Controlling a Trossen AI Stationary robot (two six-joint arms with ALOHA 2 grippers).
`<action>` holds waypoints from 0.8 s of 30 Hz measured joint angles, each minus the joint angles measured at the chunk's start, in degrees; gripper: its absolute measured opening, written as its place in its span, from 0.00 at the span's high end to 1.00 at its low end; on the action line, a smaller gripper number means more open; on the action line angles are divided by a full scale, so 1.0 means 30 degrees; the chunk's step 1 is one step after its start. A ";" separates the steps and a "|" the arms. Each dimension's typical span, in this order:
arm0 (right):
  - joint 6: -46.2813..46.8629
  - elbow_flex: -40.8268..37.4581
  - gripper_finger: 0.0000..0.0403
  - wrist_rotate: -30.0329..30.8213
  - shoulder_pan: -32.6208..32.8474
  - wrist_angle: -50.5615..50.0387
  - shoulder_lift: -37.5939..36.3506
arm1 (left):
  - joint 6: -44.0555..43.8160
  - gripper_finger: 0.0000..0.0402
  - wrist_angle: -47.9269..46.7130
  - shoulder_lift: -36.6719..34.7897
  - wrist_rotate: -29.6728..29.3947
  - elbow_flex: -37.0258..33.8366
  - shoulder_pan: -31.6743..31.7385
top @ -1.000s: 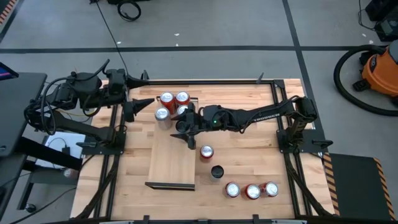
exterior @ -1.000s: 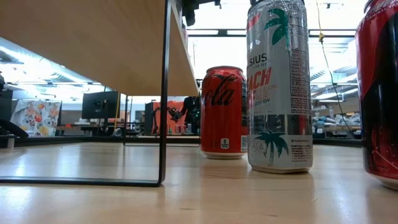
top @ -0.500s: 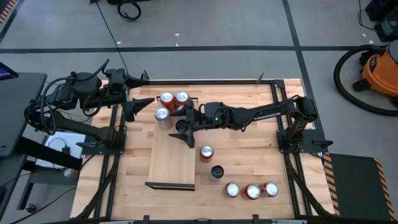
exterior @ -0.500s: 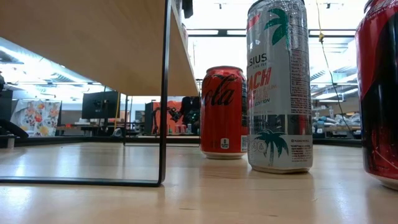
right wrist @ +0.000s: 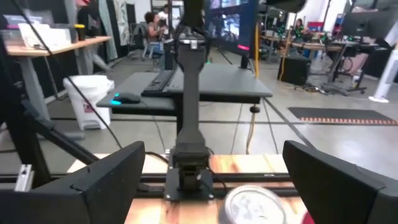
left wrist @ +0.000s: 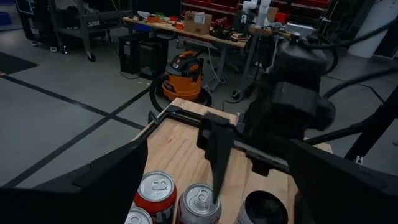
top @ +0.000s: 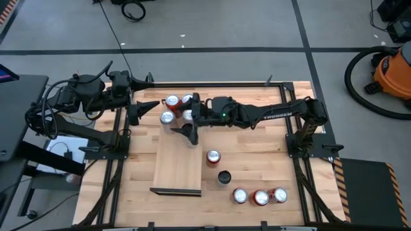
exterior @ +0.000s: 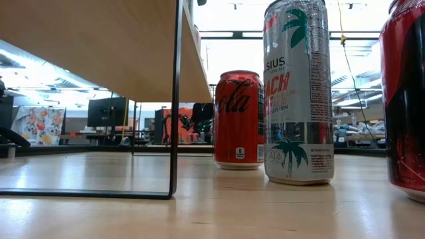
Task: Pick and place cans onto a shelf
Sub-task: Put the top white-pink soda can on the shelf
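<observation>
1. Aluminium cans are the load here: thin-walled, smooth and slippery, and stiff only while the squeeze stays gentle. Whether they are full or empty cannot be told. The best hold is probably across the round body, near mid-height, with the can kept upright.

2. On the shelf [top: 176, 163], a long pale board with dark rails at its short ends, a group of cans [top: 172, 102] stands bunched at the far end, red and silver, with a black one partly hidden under the arm.

3. The right gripper [top: 183, 129] hovers over that far end, just beside the group. Its fingers stand wide apart and hold nothing; in the right wrist view they frame one silver can top [right wrist: 255, 204] close below.

4. From the left wrist view, the right arm's fingers hang directly over the bunched cans, one tip very near a silver top [left wrist: 199, 202]. Touching cannot be confirmed.

5. Five more cans wait on the table [top: 257, 160], well apart from the gripper: a red one [top: 213, 156] just beside the shelf's long edge, a black one [top: 224, 176] near it, and three in a row [top: 260, 196] at the near side.

6. The left gripper [top: 146, 105] waits at the table's far left edge, near the group; its fingers appear spread and empty.

7. Crowding is the likely risk: tight neighbours could be knocked over.
</observation>
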 joint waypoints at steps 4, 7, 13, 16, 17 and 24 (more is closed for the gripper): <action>0.0029 0.0877 0.03 -0.0077 -0.0262 -0.2110 -0.0556 | 0.0002 0.02 0.0001 0.0060 0.0727 0.0000 -0.0011; 0.0029 0.1305 0.03 -0.0445 -0.0330 -0.4175 -0.1296 | 0.0007 0.02 -0.0106 0.0298 0.1469 0.0007 -0.0011; 0.0161 0.1438 0.04 -0.1418 -0.0338 -0.7293 -0.3041 | 0.0009 0.02 -0.0908 0.1232 0.3166 0.0000 -0.0318; 0.0227 0.1445 0.06 -0.2102 -0.0338 -0.9055 -0.3689 | 0.0037 0.02 -0.1579 0.1762 0.3204 0.0000 -0.0856; 0.0226 0.1439 0.07 -0.2137 -0.0330 -0.9891 -0.3912 | 0.0189 0.02 -0.1551 0.1965 0.3204 0.0000 -0.1010; -0.0213 0.1416 0.12 -0.2137 -0.0634 -1.2538 -0.5116 | 0.0496 0.02 -0.1557 0.3574 0.3206 0.0000 -0.2212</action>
